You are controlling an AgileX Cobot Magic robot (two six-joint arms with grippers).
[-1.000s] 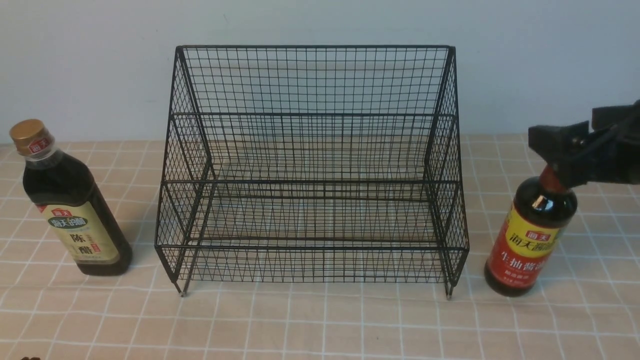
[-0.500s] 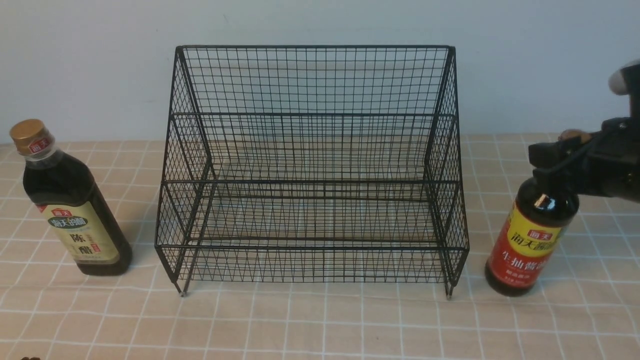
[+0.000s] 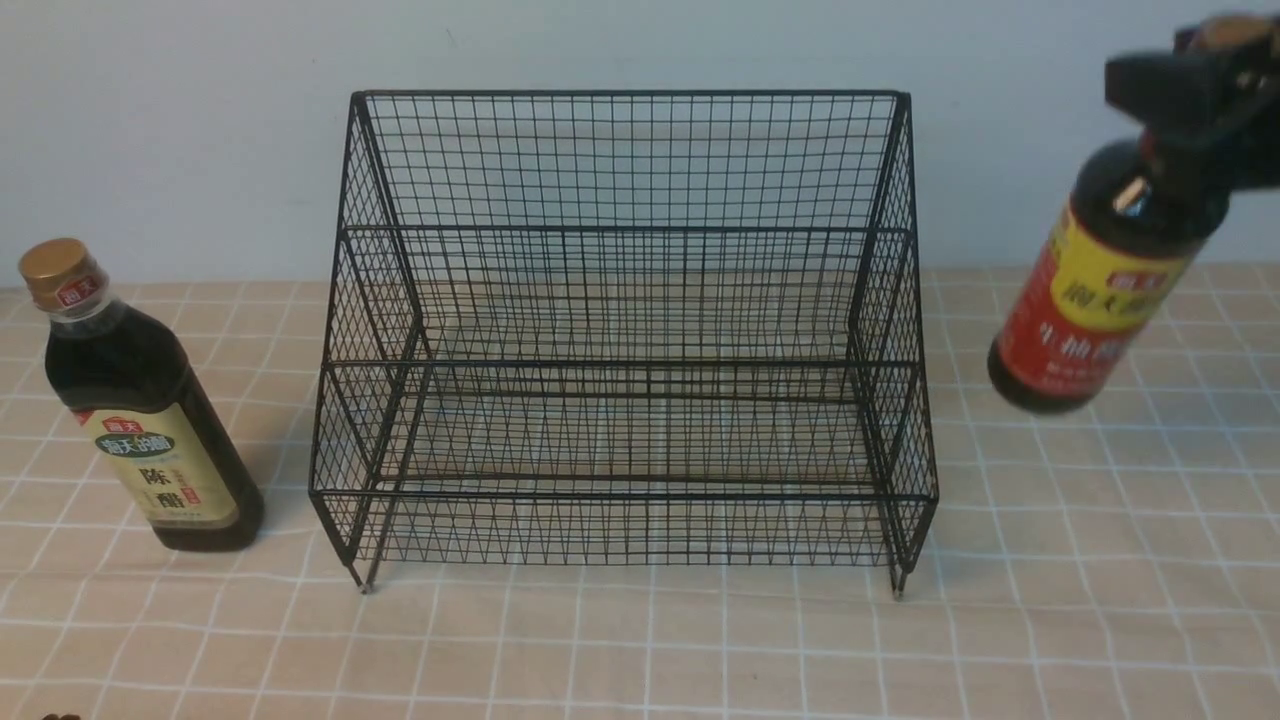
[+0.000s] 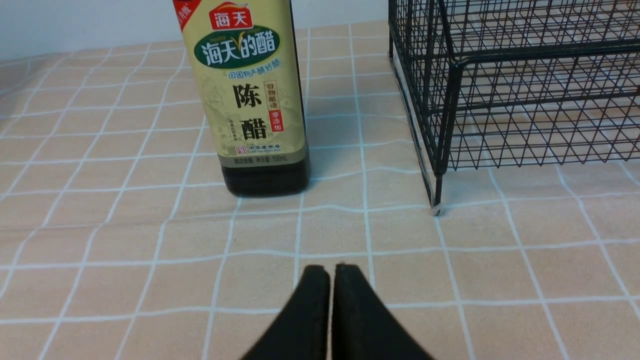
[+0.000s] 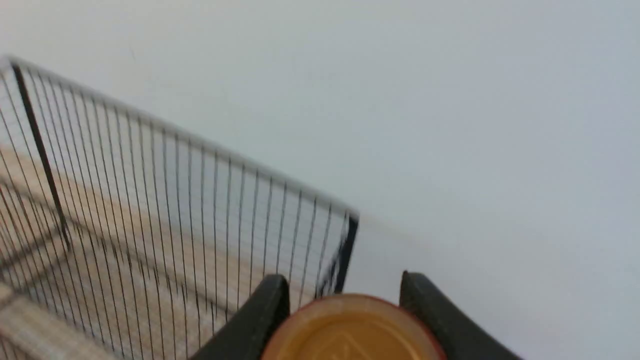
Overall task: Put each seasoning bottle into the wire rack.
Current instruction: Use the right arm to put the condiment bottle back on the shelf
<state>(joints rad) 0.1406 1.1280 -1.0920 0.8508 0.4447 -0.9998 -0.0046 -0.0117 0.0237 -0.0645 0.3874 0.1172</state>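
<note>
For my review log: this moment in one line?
right tool: shut on red-cap bottle, airborne right of rack; left tool: shut, empty; gold-cap bottle: standing left of rack; rack: no bottles

my right gripper (image 5: 345, 287) was black, like the wire rack (image 3: 625, 330). the round bottle (image 3: 1095, 290) showed dark liquid and a yellow-and-red label; the broad bottle (image 3: 150, 430) had a gold cap and a beige label with a green oval. the tablecloth (image 3: 640, 650) was peach, gridded white.
</note>
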